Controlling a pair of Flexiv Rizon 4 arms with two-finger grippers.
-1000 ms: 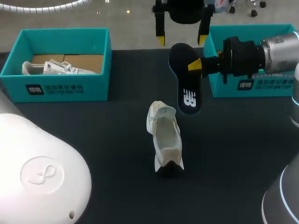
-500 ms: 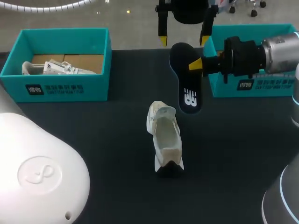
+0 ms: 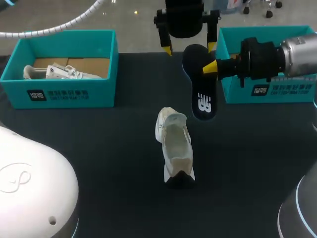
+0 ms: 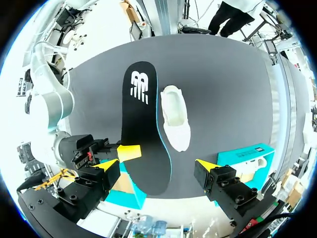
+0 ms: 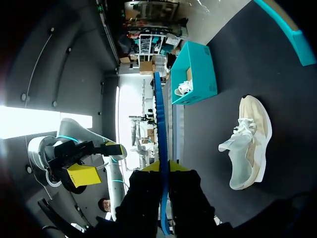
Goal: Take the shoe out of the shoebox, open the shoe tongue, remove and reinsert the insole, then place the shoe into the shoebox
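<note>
A: Right gripper (image 3: 210,67) is clamping the black insole (image 3: 200,99) by one side, holding it over the table (image 3: 99,163) near its far edge. Left gripper (image 3: 190,48) is hanging spread wide around the insole's far end, seemingly not touching.
B: Sneaker (image 3: 174,144) is lying mid-table, tongue looking pulled back. Suggest aligning with the opening, feeding in toe-first, flat.

Grips the insole (image 3: 200,87) in the right gripper (image 3: 210,67), beside the right shoebox (image 3: 285,94). Hangs the left gripper (image 3: 190,48), fingers spread, over its far end. Shows the shoe (image 3: 174,144) lying mid-table (image 3: 99,163).
</note>
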